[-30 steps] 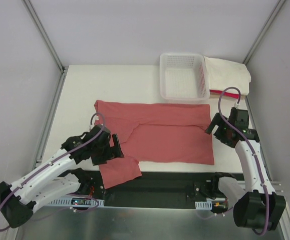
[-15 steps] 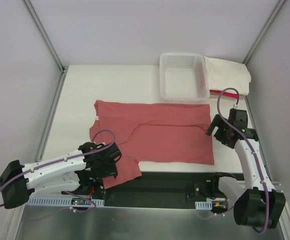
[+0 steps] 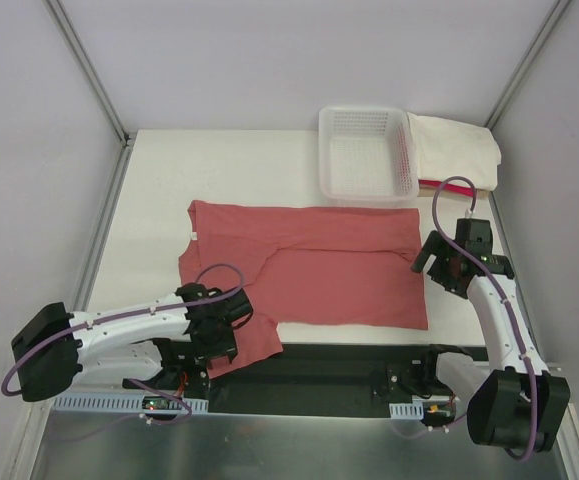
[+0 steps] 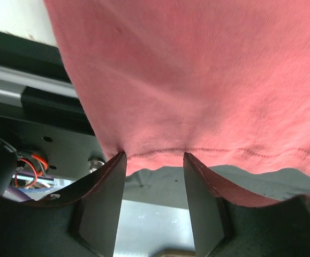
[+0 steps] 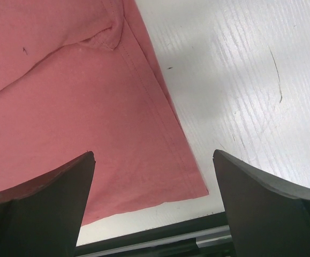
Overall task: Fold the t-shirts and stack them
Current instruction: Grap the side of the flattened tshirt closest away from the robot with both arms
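The dusty salmon-red t-shirt (image 3: 319, 265) lies on the white table, with its far side folded over toward the front and one sleeve (image 3: 239, 345) hanging over the front edge. My left gripper (image 3: 227, 330) is low at that sleeve. In the left wrist view it is open (image 4: 153, 158), and the sleeve hem (image 4: 208, 155) lies just at its fingertips. My right gripper (image 3: 431, 258) is open wide (image 5: 153, 154) above the shirt's near right corner (image 5: 192, 184), holding nothing. The cream-white t-shirt (image 3: 456, 150) lies folded at the back right, on the bright pink-red one, of which only an edge (image 3: 439, 185) shows.
The white lattice basket (image 3: 366, 152) stands empty at the back, left of the cream shirt. A dark rail with wiring (image 4: 42, 107) runs under the table's front edge below the hanging sleeve. Grey walls close in both sides.
My left arm has swung down and toward the front edge, bringing its gripper from the shirt's left side to the hanging sleeve. My right gripper has barely shifted.
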{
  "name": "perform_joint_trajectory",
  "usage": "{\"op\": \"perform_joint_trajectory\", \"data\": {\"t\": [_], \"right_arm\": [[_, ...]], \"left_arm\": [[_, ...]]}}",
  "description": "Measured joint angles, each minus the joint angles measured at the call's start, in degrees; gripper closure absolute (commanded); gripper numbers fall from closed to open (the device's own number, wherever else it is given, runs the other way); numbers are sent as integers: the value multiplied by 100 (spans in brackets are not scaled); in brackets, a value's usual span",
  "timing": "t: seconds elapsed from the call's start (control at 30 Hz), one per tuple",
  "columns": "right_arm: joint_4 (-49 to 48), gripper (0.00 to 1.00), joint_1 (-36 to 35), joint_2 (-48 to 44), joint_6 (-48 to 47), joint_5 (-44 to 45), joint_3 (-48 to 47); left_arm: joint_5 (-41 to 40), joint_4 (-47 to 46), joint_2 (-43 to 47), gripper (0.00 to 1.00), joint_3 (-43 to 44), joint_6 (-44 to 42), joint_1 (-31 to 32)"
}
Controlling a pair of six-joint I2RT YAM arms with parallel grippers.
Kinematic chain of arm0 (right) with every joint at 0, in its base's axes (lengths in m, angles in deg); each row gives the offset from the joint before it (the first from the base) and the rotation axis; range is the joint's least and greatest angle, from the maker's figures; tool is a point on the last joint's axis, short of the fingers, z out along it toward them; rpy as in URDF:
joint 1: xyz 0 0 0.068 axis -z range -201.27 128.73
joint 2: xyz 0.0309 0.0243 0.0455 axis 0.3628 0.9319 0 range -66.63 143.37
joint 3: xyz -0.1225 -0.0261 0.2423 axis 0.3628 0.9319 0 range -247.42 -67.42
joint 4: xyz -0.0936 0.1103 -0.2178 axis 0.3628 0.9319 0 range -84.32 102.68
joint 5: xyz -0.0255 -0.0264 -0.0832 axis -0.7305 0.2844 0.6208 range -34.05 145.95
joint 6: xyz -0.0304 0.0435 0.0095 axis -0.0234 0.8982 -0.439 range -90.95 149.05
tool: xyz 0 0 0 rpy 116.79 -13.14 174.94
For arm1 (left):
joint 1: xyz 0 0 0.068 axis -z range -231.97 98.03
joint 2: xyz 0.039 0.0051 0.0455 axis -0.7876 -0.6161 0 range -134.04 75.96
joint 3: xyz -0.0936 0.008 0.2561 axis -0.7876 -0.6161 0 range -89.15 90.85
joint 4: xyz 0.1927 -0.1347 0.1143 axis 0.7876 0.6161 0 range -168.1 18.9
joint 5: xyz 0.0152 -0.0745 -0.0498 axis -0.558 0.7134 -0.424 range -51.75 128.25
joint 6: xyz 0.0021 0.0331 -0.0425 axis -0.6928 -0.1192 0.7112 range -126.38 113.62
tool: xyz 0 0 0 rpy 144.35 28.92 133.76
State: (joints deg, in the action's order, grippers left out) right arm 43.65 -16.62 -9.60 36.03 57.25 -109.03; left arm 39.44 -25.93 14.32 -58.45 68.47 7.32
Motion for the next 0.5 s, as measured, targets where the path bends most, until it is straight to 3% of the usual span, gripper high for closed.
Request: {"op": "perform_joint_trajectory", "data": {"t": [0.33, 0.43, 0.5], "right_arm": [[0, 3, 0, 94, 0, 24, 11], [0, 3, 2, 94, 2, 44, 17], [-2, 3, 11, 90, 4, 48, 22]], "left_arm": [[184, -90, -522, 61, 7, -223, 42], [177, -107, -704, 72, 90, -247, 37], [175, -162, -793, 85, 125, -262, 37]]}}
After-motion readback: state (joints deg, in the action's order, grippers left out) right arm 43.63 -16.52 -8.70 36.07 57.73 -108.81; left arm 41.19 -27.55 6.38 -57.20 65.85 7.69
